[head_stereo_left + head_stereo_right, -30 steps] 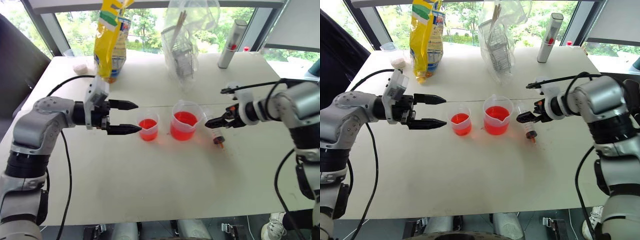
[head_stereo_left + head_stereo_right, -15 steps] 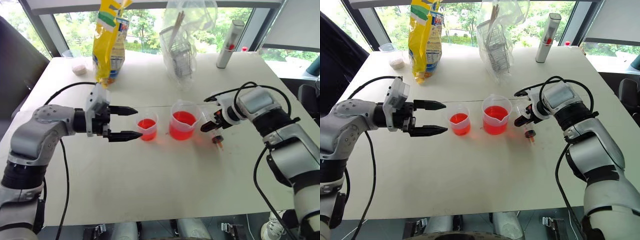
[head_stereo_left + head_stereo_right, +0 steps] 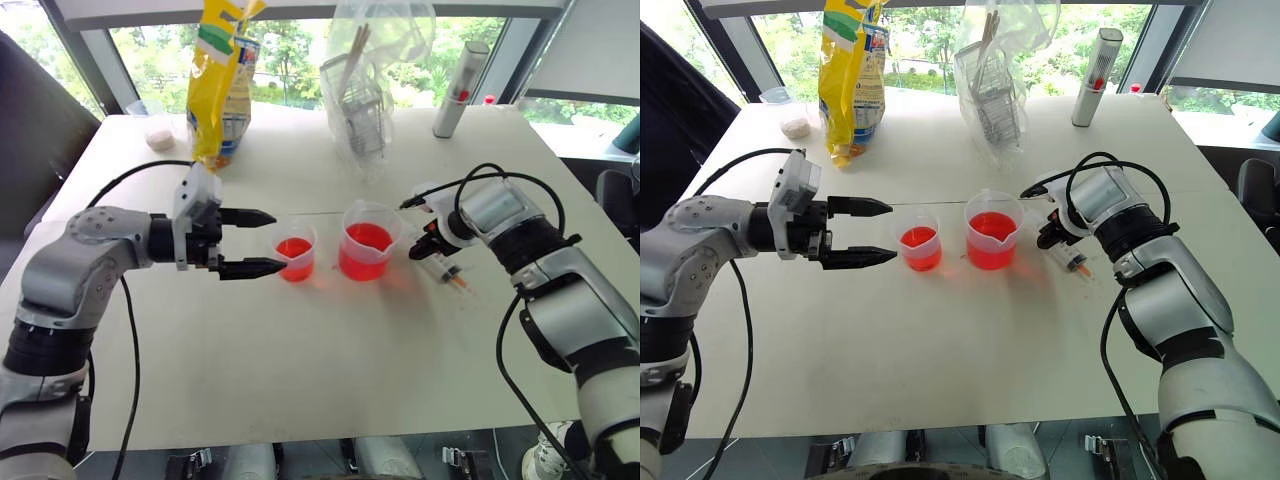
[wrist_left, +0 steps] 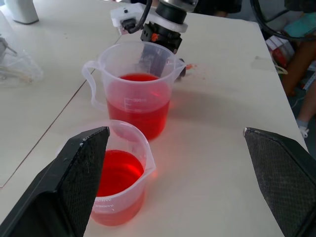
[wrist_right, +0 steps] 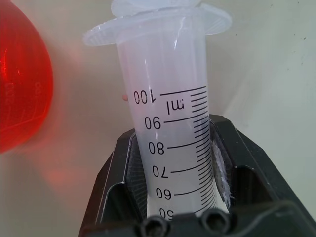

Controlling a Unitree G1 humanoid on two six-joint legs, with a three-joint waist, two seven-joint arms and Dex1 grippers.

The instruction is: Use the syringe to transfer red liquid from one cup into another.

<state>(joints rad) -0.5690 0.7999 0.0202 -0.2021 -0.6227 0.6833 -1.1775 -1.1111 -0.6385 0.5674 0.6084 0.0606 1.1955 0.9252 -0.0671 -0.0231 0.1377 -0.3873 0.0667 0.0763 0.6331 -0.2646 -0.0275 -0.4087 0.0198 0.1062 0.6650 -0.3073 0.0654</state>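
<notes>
While the syringe (image 3: 447, 270) lies flat on the white table (image 3: 330, 370), just to the right of the larger spouted cup (image 3: 370, 241), the right gripper (image 3: 428, 245) reaches down onto it with its two black fingers (image 5: 121, 182) closed against the clear barrel, the printed scale showing between them in the right wrist view. Its reddish tip points away from the cup, toward the robot's right. Both cups stand side by side near the middle of the table, apart from each other, each holding red liquid (image 4: 138, 101); the smaller cup (image 3: 296, 250) is on the left of the larger one. Level with that smaller cup, the left gripper (image 3: 262, 242) hovers just to its left, jaws spread wide and holding nothing, its fingertips close to the cup's wall. At the far edge stand a yellow bag (image 3: 221, 85), a clear plastic bag (image 3: 366, 80) and a grey-white cylinder (image 3: 456, 88).
</notes>
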